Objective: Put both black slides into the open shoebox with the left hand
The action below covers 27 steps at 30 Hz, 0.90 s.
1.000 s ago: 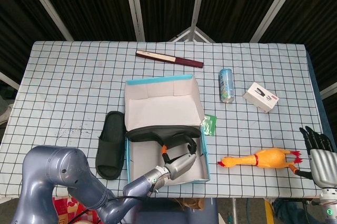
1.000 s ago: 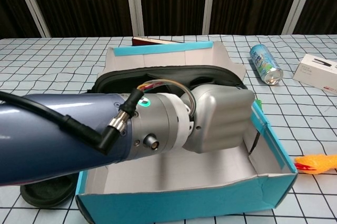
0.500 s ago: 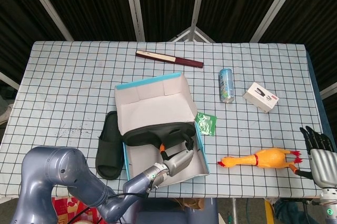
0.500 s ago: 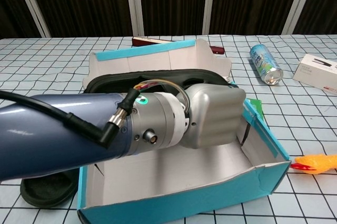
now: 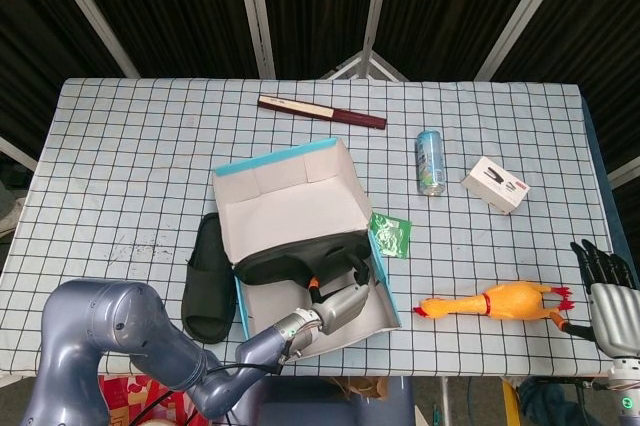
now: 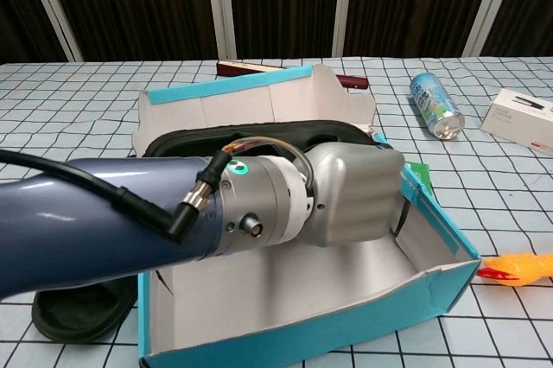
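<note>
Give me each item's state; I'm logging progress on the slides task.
shoebox: open, lid up
first slide: lying across the box, held by the left hand
second slide: flat on the table left of the box
can: on its side
right hand: empty, fingers apart

Black slide (image 5: pixel 209 277) on white black-gridded tablecloth (image 5: pixel 130 156); teal shoebox (image 6: pixel 363 326), white inside; yellow rubber chicken (image 5: pixel 493 302); blue can (image 5: pixel 430 161); green packet (image 5: pixel 391 235)
</note>
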Motion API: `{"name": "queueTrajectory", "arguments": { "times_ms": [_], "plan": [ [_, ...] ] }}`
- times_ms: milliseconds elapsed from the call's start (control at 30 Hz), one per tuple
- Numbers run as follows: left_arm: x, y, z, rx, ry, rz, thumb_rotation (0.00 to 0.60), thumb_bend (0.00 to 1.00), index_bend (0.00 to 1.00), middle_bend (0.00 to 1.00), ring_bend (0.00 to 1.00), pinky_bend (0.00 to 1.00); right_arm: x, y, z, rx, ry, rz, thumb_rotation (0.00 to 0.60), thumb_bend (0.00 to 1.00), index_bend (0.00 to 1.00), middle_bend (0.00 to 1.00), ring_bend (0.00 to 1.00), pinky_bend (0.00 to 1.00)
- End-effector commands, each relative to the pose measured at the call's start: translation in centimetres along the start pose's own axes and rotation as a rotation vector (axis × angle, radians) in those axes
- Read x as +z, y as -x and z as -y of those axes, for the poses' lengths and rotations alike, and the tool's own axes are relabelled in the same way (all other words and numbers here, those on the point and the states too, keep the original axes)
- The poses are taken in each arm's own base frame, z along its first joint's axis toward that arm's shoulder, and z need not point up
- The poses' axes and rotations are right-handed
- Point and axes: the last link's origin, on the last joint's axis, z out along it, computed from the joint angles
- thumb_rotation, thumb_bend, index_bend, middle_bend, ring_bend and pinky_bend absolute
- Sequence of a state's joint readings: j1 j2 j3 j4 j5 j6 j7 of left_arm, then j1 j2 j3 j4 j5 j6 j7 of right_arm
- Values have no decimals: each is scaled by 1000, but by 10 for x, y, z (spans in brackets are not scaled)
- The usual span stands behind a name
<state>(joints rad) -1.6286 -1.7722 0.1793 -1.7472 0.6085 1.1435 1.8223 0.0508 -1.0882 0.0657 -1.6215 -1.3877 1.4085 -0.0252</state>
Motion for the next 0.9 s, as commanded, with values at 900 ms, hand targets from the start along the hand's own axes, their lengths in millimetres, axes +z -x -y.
{"name": "queueTrajectory", "arguments": {
  "times_ms": [900],
  "plan": [
    [2,4,8,68,-44,-38,600,374,40,220,152,296,-1,-1,0,-1,4,-3,600,162,0,52,92,67]
  ]
}}
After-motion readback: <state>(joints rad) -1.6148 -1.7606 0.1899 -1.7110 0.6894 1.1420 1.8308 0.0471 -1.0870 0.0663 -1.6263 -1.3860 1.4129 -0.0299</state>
